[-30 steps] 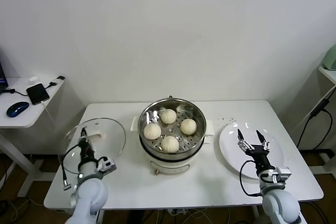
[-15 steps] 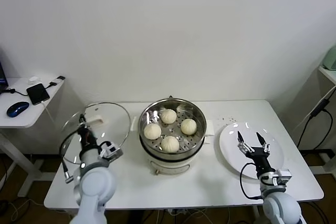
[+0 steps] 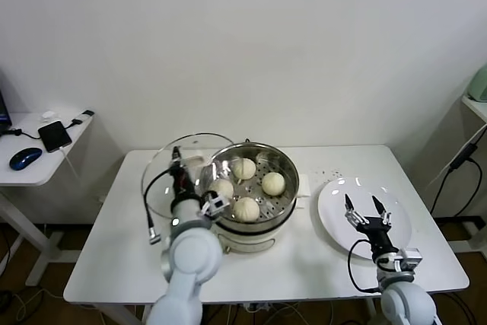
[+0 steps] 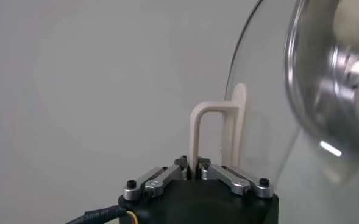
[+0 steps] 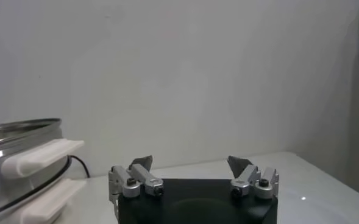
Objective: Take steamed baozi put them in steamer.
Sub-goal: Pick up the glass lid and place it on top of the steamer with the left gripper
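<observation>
The steel steamer (image 3: 283, 164) stands mid-table on its white base, with several pale baozi (image 3: 273, 183) on its perforated tray. My left gripper (image 3: 176, 160) is shut on the cream handle (image 4: 214, 125) of the glass lid (image 3: 163, 184). It holds the lid tilted up in the air at the steamer's left rim, overlapping the leftmost bun. The left wrist view shows the gripper (image 4: 192, 163) clamped on the handle, with the baozi (image 4: 355, 24) blurred through the glass (image 4: 270, 115). My right gripper (image 3: 364, 207) hovers open and empty over the white plate (image 3: 332, 195). Its wrist view shows the same open gripper (image 5: 191, 163).
The plate lies to the right of the steamer, whose rim (image 5: 17, 131) and white side handle (image 5: 42, 155) show in the right wrist view. A side table at far left carries a phone (image 3: 55, 135) and a mouse (image 3: 25, 157). A cable (image 3: 456, 165) hangs at far right.
My left arm has carried the glass lid from the table's left side rightward to the steamer's left rim. The right gripper has stayed over the plate.
</observation>
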`<state>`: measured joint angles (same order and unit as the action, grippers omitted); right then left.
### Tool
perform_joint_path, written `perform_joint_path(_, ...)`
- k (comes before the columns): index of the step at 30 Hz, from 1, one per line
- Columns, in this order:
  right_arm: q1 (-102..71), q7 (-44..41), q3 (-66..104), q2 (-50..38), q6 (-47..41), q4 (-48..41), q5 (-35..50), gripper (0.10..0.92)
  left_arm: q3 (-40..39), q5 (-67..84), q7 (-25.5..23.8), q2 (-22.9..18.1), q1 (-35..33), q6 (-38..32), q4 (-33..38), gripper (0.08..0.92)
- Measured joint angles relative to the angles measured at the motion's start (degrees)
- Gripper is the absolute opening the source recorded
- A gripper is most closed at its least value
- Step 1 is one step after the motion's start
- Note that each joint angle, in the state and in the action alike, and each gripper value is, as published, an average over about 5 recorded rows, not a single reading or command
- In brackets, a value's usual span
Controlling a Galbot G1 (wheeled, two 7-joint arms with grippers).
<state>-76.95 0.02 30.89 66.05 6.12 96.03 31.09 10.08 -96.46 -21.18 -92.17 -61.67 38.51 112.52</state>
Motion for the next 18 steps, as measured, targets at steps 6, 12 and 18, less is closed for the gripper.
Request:
perform_joint_path(6,0.1,0.0,0.3,0.1,0.0,-0.2,-0.1,0.823,-6.9,2.2,-0.8,0.0,3.5,1.3,-2.6,0.165)
perform_joint_path(12,0.1,0.0,0.5,0.2,0.0,-0.7,-0.5,0.823,-11.4,6.3,0.2,0.0,7.5,3.2,-7.0,0.165)
perform_joint_path(18,0.6,0.1,0.2,0.6,0.1,-1.2,-1.0,0.823,-13.1,7.3,1.8,0.0,9.4,3.7,-10.9,0.165)
